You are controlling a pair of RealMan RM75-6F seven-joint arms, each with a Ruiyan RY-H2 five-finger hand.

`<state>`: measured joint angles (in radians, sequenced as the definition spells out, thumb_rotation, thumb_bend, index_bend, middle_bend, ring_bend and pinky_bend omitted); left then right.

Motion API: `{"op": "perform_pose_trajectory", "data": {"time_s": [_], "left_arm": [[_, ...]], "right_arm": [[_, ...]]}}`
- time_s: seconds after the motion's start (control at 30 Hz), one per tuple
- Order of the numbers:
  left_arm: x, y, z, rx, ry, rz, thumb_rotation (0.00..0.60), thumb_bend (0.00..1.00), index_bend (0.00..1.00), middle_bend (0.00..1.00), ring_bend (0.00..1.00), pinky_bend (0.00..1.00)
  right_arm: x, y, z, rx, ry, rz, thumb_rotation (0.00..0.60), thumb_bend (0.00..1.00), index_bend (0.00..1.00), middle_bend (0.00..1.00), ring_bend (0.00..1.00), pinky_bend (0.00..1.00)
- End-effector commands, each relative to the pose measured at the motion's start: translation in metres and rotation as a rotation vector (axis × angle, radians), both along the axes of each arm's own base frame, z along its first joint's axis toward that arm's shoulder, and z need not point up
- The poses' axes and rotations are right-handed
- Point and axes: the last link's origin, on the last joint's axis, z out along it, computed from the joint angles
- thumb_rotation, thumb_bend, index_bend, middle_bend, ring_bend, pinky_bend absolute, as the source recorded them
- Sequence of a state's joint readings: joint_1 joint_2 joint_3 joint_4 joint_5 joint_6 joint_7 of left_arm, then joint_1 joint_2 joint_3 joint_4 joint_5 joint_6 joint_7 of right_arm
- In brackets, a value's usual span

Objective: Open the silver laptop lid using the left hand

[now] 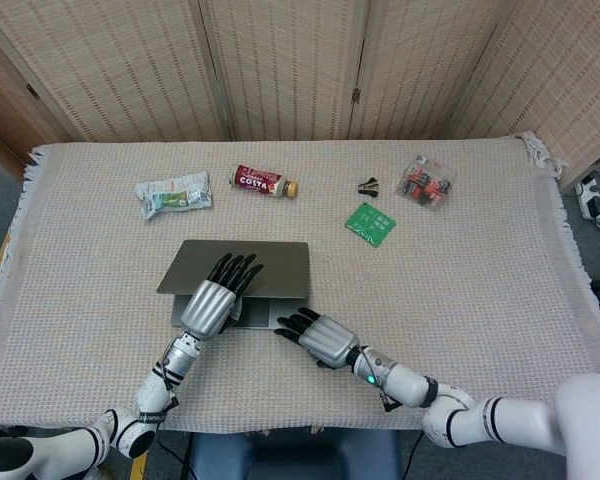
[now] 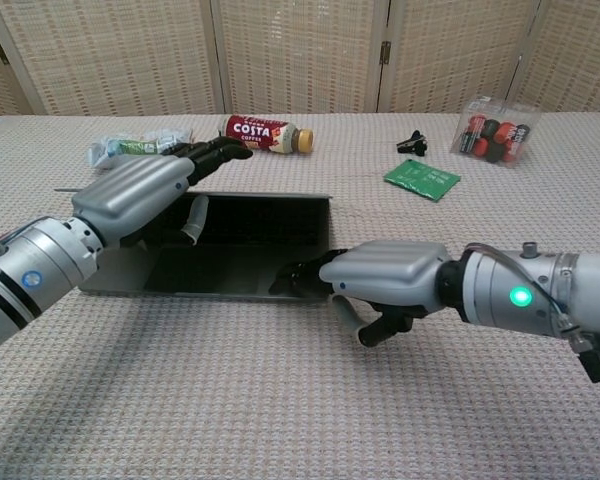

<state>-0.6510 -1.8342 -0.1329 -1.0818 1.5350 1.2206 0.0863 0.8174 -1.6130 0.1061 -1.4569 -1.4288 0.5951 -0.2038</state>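
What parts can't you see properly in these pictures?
- Laptop keyboard: the head view shows only the lid's back and the base's front strip; in the chest view it is dark, and the left hand and right hand cover parts.
- Left hand's thumb under the lid: hidden in the head view by the hand itself.
- Print on the green packet: too small in both views.

The bottle (image 2: 267, 134) has a red label reading "COSTA COFFEE".
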Motion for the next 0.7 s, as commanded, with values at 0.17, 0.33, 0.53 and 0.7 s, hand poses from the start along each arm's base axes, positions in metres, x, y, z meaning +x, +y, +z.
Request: {"op": "perform_pose_trajectory", "data": {"time_s": [0.17, 0.33, 0.53, 0.7], "left_arm": [[0.0, 0.002, 0.002, 0.007, 0.004, 0.005, 0.6, 0.88, 0.0, 0.0, 0.0, 0.0], [-0.001, 0.004, 0.005, 0.018, 0.007, 0.009, 0.6, 0.87, 0.0, 0.0, 0.0, 0.0], [0.0, 0.008, 0.008, 0.029, 0.019, 0.014, 0.6, 0.78, 0.0, 0.0, 0.0, 0.0], [0.002, 0.012, 0.011, 0.047, 0.042, 0.01, 0.6, 0.64, 0.0, 0.0, 0.0, 0.0]], "right_arm": [[0.008, 0.0, -0.013, 0.009, 0.024, 0.019, 0.6, 1.0, 0.0, 0.0, 0.06, 0.0], [0.01, 0.001, -0.017, 0.01, 0.035, 0.026, 0.6, 1.0, 0.0, 0.0, 0.05, 0.0], [0.012, 0.001, -0.019, 0.006, 0.04, 0.023, 0.6, 1.0, 0.0, 0.0, 0.06, 0.0], [0.014, 0.001, -0.02, 0.004, 0.047, 0.026, 0.6, 1.0, 0.0, 0.0, 0.09, 0.0]]}}
